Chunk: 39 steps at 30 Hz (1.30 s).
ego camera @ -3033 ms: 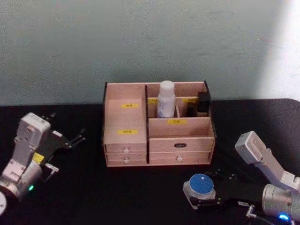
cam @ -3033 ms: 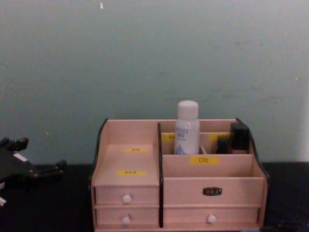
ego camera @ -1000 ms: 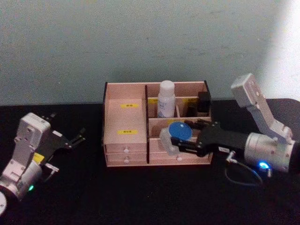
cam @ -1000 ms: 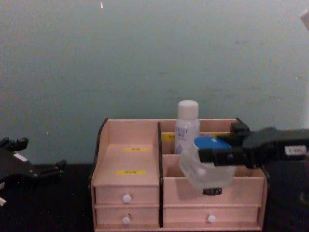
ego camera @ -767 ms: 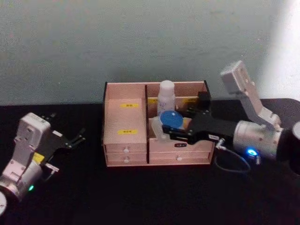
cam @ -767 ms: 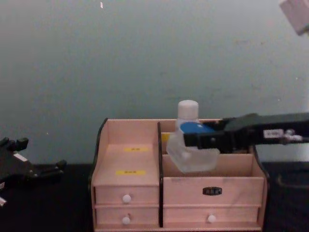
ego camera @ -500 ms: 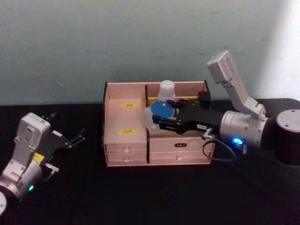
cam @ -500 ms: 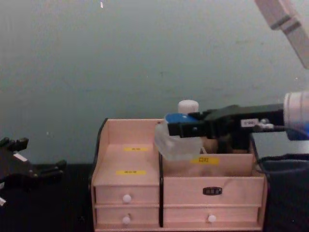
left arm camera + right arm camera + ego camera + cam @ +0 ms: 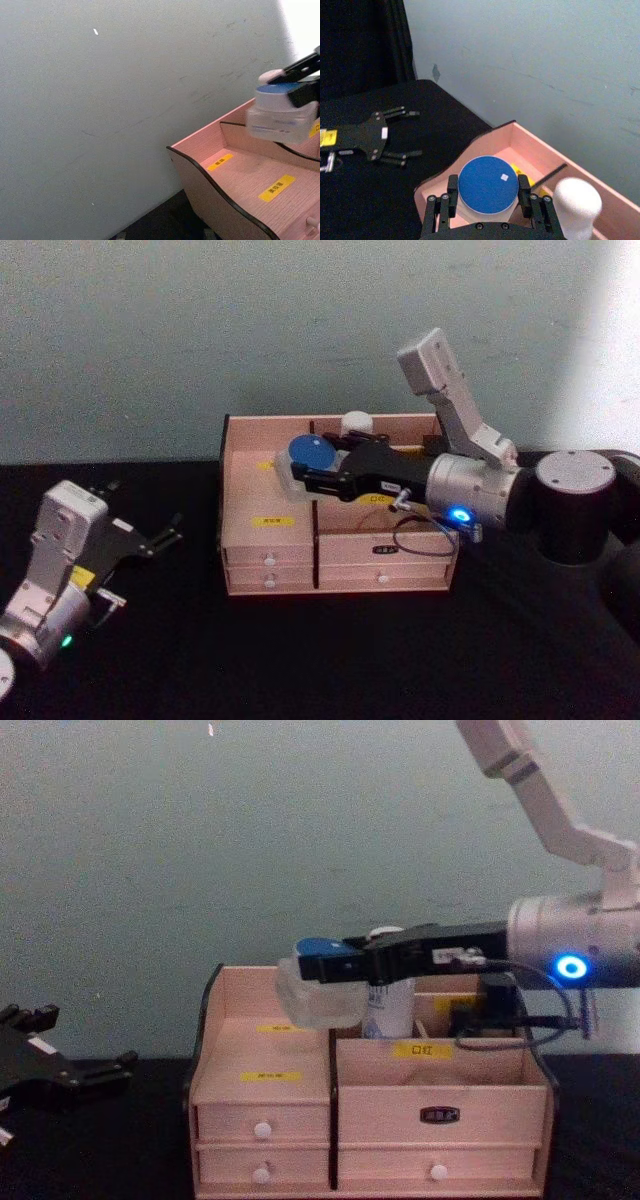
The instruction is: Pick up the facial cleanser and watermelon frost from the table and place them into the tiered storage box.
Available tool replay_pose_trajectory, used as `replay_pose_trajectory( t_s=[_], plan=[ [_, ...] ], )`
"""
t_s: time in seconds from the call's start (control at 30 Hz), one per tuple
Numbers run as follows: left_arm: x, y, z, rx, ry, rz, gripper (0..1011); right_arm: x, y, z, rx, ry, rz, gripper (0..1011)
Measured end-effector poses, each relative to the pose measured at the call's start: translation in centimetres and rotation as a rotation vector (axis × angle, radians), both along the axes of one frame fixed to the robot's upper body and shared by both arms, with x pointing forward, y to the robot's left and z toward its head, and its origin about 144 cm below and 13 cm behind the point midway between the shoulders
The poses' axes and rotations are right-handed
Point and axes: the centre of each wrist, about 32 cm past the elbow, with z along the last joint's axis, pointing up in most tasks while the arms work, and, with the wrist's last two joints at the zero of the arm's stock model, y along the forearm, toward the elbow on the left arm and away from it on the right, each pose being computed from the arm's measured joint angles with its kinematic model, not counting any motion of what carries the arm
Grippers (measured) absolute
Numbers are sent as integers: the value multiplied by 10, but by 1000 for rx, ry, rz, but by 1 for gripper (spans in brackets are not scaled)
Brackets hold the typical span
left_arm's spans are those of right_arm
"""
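The right pincer (image 9: 312, 472) reaches in from the right across the tiered storage box (image 9: 270, 540). Its black fingers (image 9: 452, 187) are clamped on opposite sides of the watermelon frost (image 9: 305, 455). The jar is upright with its blue lid on top. It hangs in the air over the back of the box's left stepped section, close to the dark divider that splits the box. In the left wrist view its clear base is well clear of the wooden steps below, touching nothing but the pincer.

The facial cleanser (image 9: 390, 1010) stands upright in a rear compartment of the right section, just beside the held jar. Its white cap (image 9: 357, 424) shows behind the right pincer's body. A small dark object (image 9: 497, 995) sits in the rear compartment at the box's right end.

The box stands at the back of the black desk (image 9: 300, 660), against the pale wall. Yellow labels (image 9: 270, 522) mark its steps, and white-knobbed drawers (image 9: 262, 1130) run along the front.

The left pincer (image 9: 140, 508) is parked low over the desk at the left, well apart from the box. Its fingers are spread apart and hold nothing.
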Motion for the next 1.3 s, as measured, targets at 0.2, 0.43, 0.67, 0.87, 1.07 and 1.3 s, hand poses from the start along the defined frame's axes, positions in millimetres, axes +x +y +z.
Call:
replay_pose_trajectory(
  t_s=[0.2,0.43,0.67,0.87,1.07,1.3],
  plan=[
    [0,0,0,0,0,0,1001,11,11,-3,6,2,0,710],
    [0,0,0,0,0,0,1001,20,21,-4,9,5,13,710],
    [0,0,0,0,0,0,1001,25,28,-8,2,15,22,710],
    [0,0,0,0,0,0,1001,27,33,-13,-6,27,32,710],
    [0,0,0,0,0,0,1001,27,35,-16,-15,36,39,711],
    [0,0,0,0,0,0,1001,27,37,-19,-28,43,45,710]
  ],
)
